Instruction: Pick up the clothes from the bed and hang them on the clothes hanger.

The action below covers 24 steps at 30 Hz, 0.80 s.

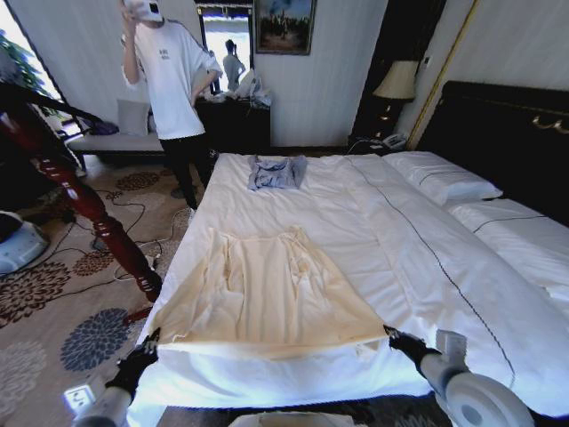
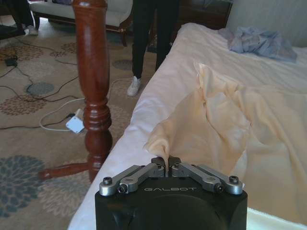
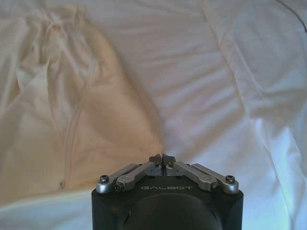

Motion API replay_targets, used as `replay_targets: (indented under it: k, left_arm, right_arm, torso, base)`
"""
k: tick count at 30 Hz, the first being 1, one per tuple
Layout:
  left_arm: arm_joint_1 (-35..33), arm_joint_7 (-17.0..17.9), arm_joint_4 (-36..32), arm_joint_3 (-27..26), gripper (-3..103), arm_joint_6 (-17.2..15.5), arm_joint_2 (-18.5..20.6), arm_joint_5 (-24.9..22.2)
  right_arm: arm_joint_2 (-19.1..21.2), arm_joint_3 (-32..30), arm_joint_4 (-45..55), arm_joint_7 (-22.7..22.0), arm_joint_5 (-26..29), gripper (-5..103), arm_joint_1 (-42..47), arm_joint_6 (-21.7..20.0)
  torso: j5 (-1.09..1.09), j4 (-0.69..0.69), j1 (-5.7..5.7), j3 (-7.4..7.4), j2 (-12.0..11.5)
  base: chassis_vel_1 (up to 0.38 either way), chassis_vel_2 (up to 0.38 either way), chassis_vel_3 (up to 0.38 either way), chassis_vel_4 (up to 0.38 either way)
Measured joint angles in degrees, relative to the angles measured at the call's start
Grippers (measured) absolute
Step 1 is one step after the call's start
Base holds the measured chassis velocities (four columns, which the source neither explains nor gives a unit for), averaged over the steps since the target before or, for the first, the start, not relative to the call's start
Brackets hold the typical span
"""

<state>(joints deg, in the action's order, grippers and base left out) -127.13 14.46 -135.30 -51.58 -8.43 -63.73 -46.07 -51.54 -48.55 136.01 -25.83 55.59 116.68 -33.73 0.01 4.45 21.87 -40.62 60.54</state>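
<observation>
From where I stand, the dark-red wooden post (image 1: 84, 200) runs out past the frame's upper left, its top unseen. The bed (image 1: 356, 231) is cut off at the right edge, and the small grey-blue garment (image 1: 275, 171) is too crumpled to identify.

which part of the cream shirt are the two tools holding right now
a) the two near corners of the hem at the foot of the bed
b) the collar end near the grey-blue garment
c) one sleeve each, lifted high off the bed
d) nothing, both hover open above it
a: the left tool and the right tool are each pinched shut on a near corner of the cream shirt, which lies on the bed.
</observation>
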Motion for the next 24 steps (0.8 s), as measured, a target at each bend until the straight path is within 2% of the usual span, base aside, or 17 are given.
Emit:
replay_targets:
  k: [11,15,22,23,24]
  left_arm:
    - [-5.4,0.2,-0.9,0.3,2,0.9,-1.1,3.2]
    - [-4.6,0.8,0.2,0.9,2,0.9,-1.2,3.5]
    - [-0.5,1.1,3.0,3.8,-1,0.7,-2.0,7.0]
    - [-0.2,1.2,3.2,4.0,8,0.9,-2.2,7.2]
    - [-0.2,1.2,3.2,4.0,14,1.1,-2.3,7.3]
  right_arm:
    - [-0.6,1.5,2.9,-0.2,-3.9,0,5.2,-2.1]
    - [-0.6,1.9,2.9,-0.3,-4.9,0,5.3,-2.4]
    - [-0.6,3.4,0.5,1.1,-4.9,0,2.2,-0.9]
    - [-0.7,3.5,0.5,1.8,-5.0,5,2.0,-0.3]
    - [-0.8,3.4,0.7,2.6,-5.5,11,2.2,0.3]
  torso:
    - [0.0,0.01,0.01,-0.01,0.0]
    - [-0.02,0.01,0.01,-0.01,0.0]
    - [-0.01,0.0,0.02,-0.01,0.0]
    - [-0.01,0.0,0.02,-0.01,0.0]
    - [0.0,-0.01,0.02,-0.01,0.0]
  base:
    - [0.0,0.0,0.0,0.0]
    - [0.0,0.0,0.0,0.0]
    - [0.0,0.0,0.0,0.0]
    - [0.0,0.0,0.0,0.0]
    - [0.0,0.0,0.0,0.0]
